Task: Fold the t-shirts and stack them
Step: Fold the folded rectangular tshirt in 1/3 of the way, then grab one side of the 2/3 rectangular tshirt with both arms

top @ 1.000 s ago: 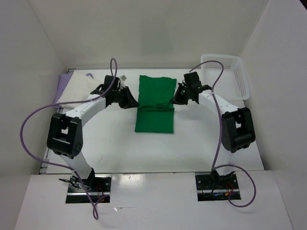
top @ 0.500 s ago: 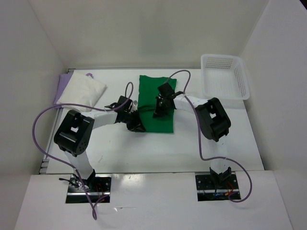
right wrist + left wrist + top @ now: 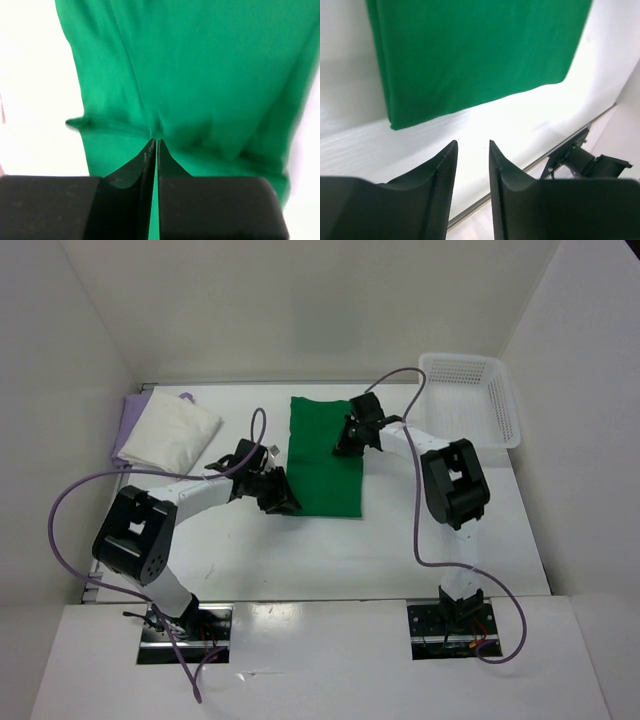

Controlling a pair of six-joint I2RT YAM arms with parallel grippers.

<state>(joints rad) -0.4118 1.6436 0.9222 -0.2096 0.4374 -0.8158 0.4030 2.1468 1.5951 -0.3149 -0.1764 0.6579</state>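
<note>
- The right gripper (image 3: 154, 143) is clamped shut, empty, just above the green t-shirt (image 3: 200, 75).
- The left gripper (image 3: 472, 146) is slightly parted and empty, just beside that shirt's near left corner.
- The green shirt lies folded mid-table (image 3: 300, 550).
- At the far left, the off-white t-shirt (image 3: 172, 433) rests on the lavender t-shirt (image 3: 127, 425).

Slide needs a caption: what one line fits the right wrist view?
Closed, empty right tool over a fold of the bright green cloth t-shirt, wrinkles converging beneath its tips.
</note>
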